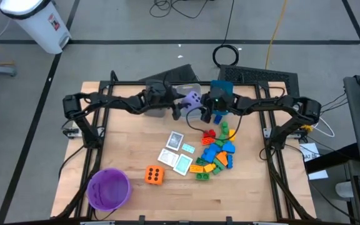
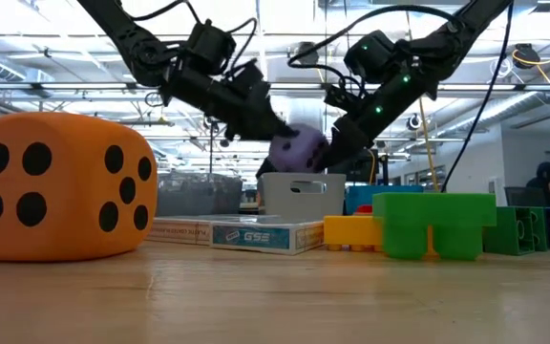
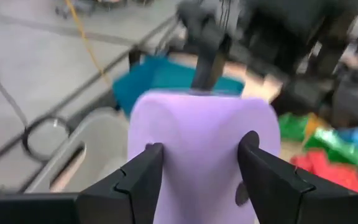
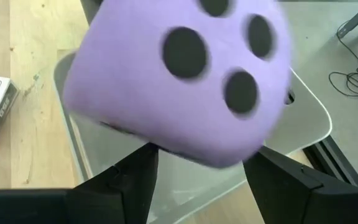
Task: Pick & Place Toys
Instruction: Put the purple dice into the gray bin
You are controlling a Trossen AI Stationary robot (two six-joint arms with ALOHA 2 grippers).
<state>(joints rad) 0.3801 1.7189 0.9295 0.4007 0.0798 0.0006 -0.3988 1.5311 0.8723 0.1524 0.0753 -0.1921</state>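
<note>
Above bins, left gripper (image 3: 197,168) clamps purple die (image 3: 201,149), as does right gripper (image 4: 201,180).

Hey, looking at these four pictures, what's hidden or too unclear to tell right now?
- Right hand grip: in the right wrist view the purple die covers the fingertips, so the exact contact points are unclear.
- Grey bin contents: the low view shows only its wall; in the high view the die covers part of it.
- Card print: too small in the high view.
- Left hand grips the die; its far side is hidden.

Purple die (image 1: 194,98) between end effectors, dark dots; orange die (image 1: 154,175), black dots; purple bowl (image 1: 109,188); cards (image 1: 175,140) white-and-teal; bricks (image 1: 218,154) multicoloured.
</note>
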